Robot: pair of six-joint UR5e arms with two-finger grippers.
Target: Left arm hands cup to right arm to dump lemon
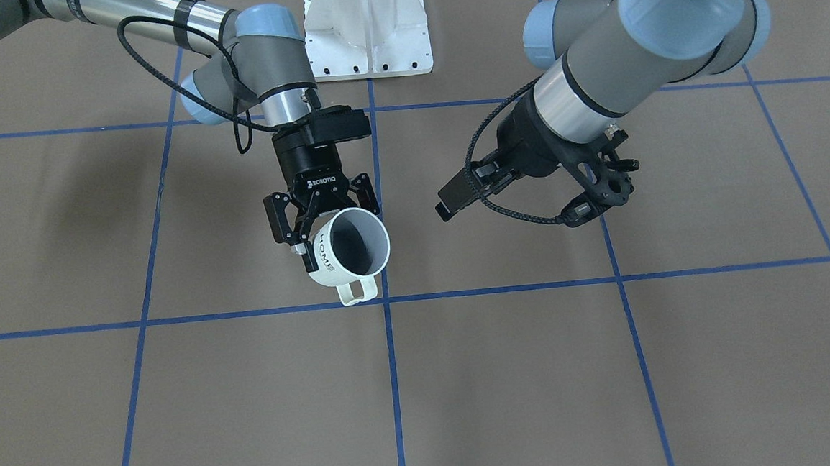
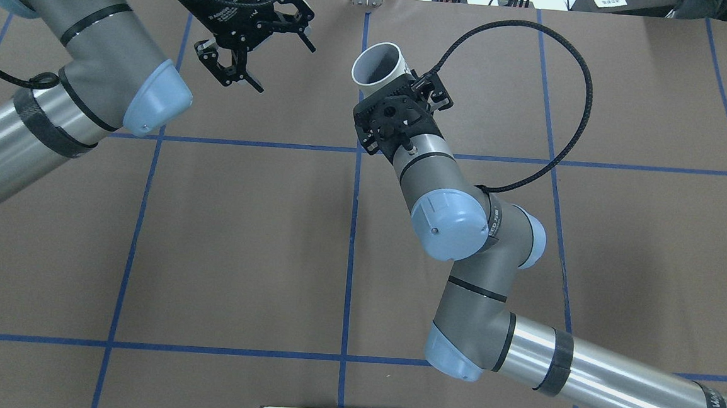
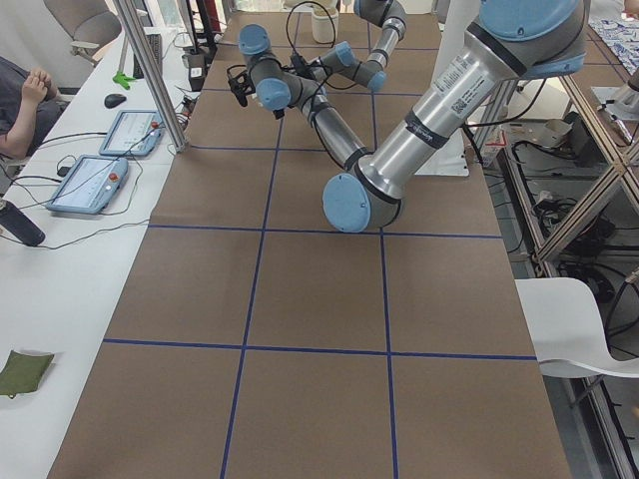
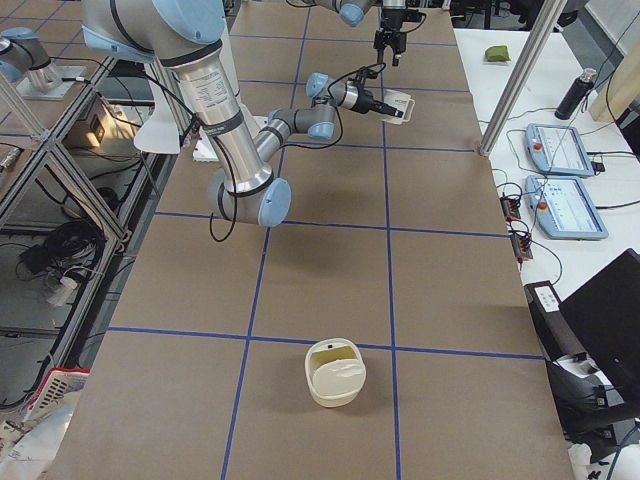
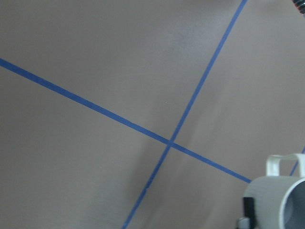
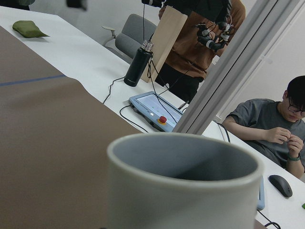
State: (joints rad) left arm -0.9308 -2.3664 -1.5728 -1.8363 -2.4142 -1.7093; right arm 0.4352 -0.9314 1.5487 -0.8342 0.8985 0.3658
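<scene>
The white cup (image 1: 351, 248) with "HOME" on its side is held above the table, tilted, its grey inside facing outward. No lemon shows inside it or in any view. My right gripper (image 1: 328, 224), marked "ROBOTIQ", is shut on the cup's wall, with the handle pointing away from the gripper. The cup also shows in the overhead view (image 2: 378, 66), the right wrist view (image 6: 186, 181) and the corner of the left wrist view (image 5: 279, 200). My left gripper (image 2: 286, 70) is open and empty, a short way from the cup, also seen in the front-facing view (image 1: 511, 213).
The brown table (image 1: 252, 401) carries a blue tape grid. The white robot base plate (image 1: 366, 27) stands at the robot's side. A cream round container (image 4: 335, 372) sits on the table far toward the right end. Operators and tablets are at the white desk (image 6: 95, 62) beyond.
</scene>
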